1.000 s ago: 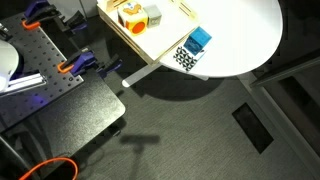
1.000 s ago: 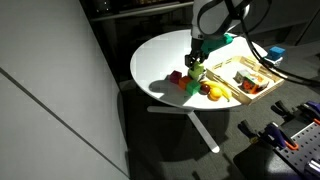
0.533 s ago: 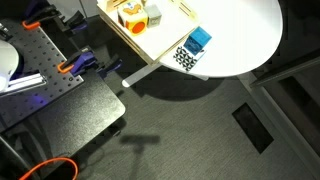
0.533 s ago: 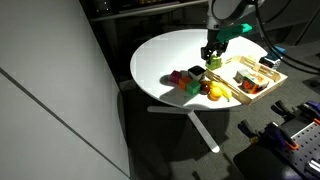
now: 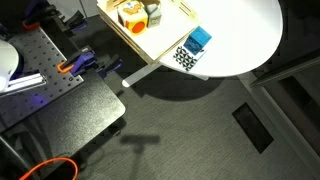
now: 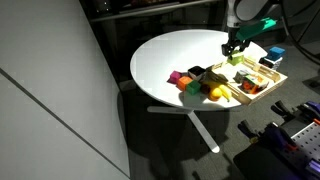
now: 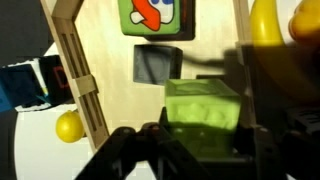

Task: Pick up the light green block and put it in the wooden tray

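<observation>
the gripper (image 6: 236, 48) is hovering above the wooden tray (image 7: 108, 70), fingers clamping the light green block (image 7: 204, 106) between them. in the wrist view the block is hanging clear of the tray floor, with a dark grey cube just below a green-and-orange block (image 7: 155, 16).
</observation>
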`<state>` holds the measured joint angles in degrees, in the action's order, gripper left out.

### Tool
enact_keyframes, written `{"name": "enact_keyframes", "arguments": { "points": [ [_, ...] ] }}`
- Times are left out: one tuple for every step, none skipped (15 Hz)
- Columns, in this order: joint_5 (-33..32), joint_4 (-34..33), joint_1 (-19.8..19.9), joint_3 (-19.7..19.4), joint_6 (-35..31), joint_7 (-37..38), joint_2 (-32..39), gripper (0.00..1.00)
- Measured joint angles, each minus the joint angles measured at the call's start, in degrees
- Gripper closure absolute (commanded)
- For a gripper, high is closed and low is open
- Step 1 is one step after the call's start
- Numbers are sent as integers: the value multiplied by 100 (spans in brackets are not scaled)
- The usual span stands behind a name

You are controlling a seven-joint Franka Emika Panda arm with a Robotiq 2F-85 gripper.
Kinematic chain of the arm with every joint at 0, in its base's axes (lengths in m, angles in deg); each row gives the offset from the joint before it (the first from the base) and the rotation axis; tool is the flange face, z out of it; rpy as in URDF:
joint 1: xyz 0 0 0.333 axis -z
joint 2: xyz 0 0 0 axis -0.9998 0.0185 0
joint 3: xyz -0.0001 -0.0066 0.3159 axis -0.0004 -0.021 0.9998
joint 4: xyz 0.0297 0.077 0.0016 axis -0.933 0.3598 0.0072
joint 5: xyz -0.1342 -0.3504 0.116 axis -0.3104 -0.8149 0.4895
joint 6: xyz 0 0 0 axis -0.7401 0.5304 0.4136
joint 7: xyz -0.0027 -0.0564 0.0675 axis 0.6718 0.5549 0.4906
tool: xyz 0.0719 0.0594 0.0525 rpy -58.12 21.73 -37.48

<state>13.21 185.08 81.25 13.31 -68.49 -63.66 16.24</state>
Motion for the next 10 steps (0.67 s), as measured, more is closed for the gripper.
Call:
{"name": "enact_keyframes", "arguments": {
  "points": [
    [-177,61,11,-52,-1,167,-59,10],
    [-308,109,20,-78,-1,301,-113,2],
    [-379,155,22,-82,-1,393,-174,0],
    [-386,198,22,-73,-1,427,-231,0],
    [-361,242,23,-42,-1,430,-296,0],
    [-253,289,26,10,-1,393,-362,0],
    [-65,336,36,84,-1,305,-432,0],
    [182,384,48,170,-1,157,-503,0],
    [451,424,61,262,3,-19,-573,0],
    [714,458,74,349,11,-203,-639,0]
  ]
}}
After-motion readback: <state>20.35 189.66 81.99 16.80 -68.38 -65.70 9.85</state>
